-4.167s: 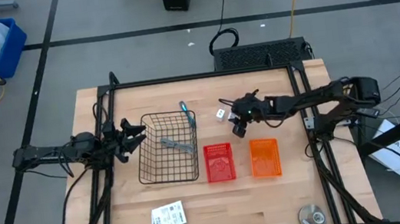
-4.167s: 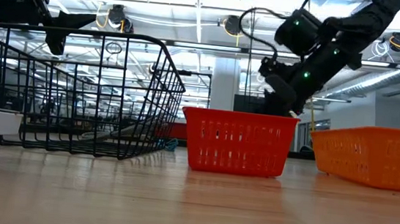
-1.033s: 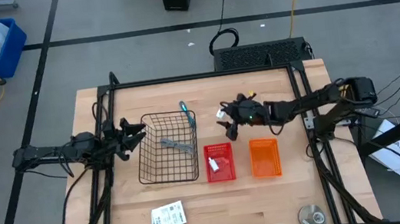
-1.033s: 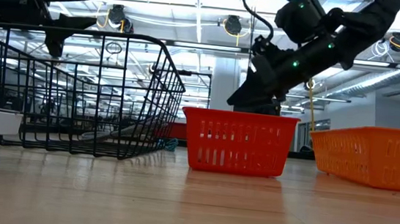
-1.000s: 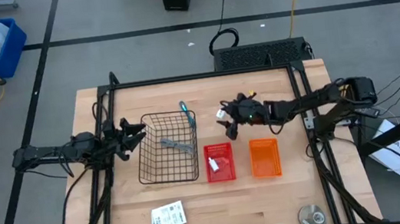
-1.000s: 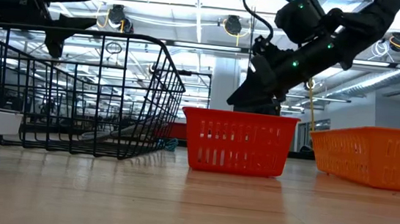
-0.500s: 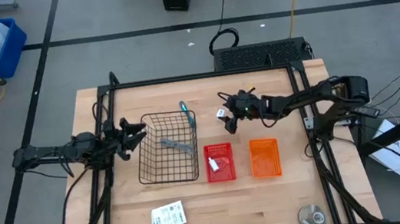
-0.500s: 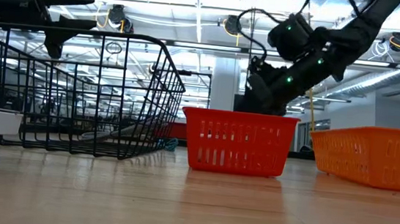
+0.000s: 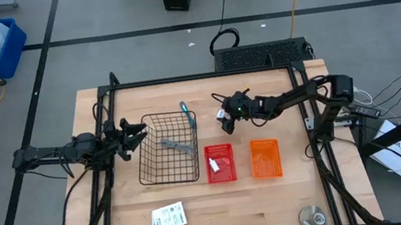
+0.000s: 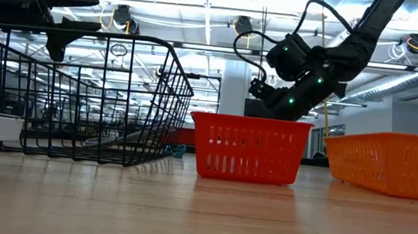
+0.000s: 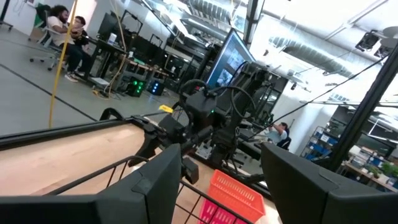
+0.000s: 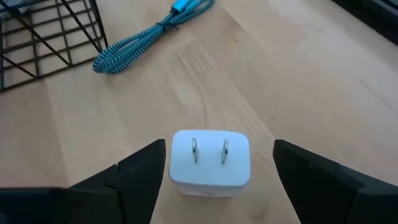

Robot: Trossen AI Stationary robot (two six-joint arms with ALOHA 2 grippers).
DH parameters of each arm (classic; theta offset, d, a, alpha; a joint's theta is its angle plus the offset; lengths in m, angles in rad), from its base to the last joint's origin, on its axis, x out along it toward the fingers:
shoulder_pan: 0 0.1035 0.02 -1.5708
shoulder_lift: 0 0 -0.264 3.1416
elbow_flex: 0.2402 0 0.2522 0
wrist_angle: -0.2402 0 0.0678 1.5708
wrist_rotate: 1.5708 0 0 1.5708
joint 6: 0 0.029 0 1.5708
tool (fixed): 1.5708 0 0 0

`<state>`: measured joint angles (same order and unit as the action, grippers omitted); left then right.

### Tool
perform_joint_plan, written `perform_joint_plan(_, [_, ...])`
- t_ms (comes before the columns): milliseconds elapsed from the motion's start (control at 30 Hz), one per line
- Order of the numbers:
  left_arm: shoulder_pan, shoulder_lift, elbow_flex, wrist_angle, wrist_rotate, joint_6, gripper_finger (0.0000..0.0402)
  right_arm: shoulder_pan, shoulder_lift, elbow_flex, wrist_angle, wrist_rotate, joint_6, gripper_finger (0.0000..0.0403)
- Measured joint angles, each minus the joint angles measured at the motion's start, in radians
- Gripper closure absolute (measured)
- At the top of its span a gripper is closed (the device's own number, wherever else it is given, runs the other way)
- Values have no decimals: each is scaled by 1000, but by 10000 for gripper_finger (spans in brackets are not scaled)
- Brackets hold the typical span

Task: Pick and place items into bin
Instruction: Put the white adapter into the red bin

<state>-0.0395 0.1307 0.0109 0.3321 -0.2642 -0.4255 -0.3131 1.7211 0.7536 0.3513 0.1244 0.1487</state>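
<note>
My right gripper hovers low over the table with its fingers spread wide. A white plug cube sits on the wood between them, prongs up, untouched. A blue braided cable lies at eleven o'clock from the cube, beside the wire basket, which holds a coiled grey cable. The red bin is at six o'clock from my right gripper, with a small white item inside; the orange bin stands beside it. My left gripper waits open at nine o'clock of the basket. A printed card packet lies near the front edge.
</note>
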Motion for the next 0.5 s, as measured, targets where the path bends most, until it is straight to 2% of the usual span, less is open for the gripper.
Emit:
perform_joint_plan(167, [0, 0, 0, -2, 0, 1, 174, -16, 8, 1, -8, -50, 32, 136])
perform_joint_plan(400, [0, 0, 0, -10, 0, 2, 174, -15, 7, 1, 11, -51, 48, 221])
perform_joint_plan(500, [0, 0, 0, -10, 0, 2, 174, -15, 6, 1, 34, -51, 42, 231])
